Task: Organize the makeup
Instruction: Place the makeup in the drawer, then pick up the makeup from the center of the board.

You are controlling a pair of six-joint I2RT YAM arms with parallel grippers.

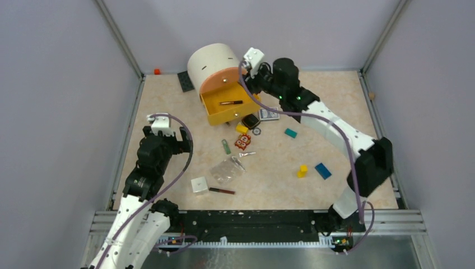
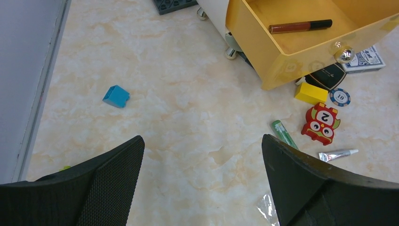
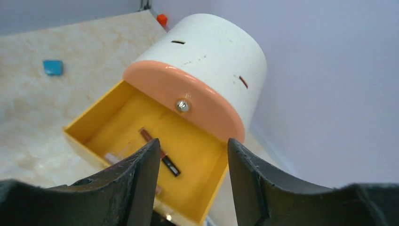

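The right pincer (image 3: 193, 157) hangs over the open yellow drawer (image 3: 89, 129) of the white bin (image 3: 211, 56), its fingers apart with nothing between them. In the drawer a brown tube (image 3: 158, 153) with a black cap lies flat, near the middle. The left pincer (image 2: 202, 146) is spread wide above bare table (image 2: 179, 103) at the left side, well apart from the makeup and holding nothing.

The other makeup lies on the table in front of the drawer. The black compact (image 1: 250, 121) sits at the drawer's front right corner, beside the cards (image 1: 269, 114). A green pencil (image 1: 226, 147) lies nearer the arms, next to a red toy (image 1: 242, 142), with a small silver tube (image 1: 247, 154) just below that toy. The clear pouch (image 1: 227, 171) lies nearer again, a silver tool (image 1: 238, 162) at its far edge — whether on it or only touching, I cannot tell. A dark-red pencil (image 1: 222, 191) lies close to the table's near edge, just beside a pale cube (image 1: 199, 185). A teal block (image 1: 290, 133), a yellow block (image 1: 302, 171) and a blue block (image 1: 322, 170) are scattered to the right.
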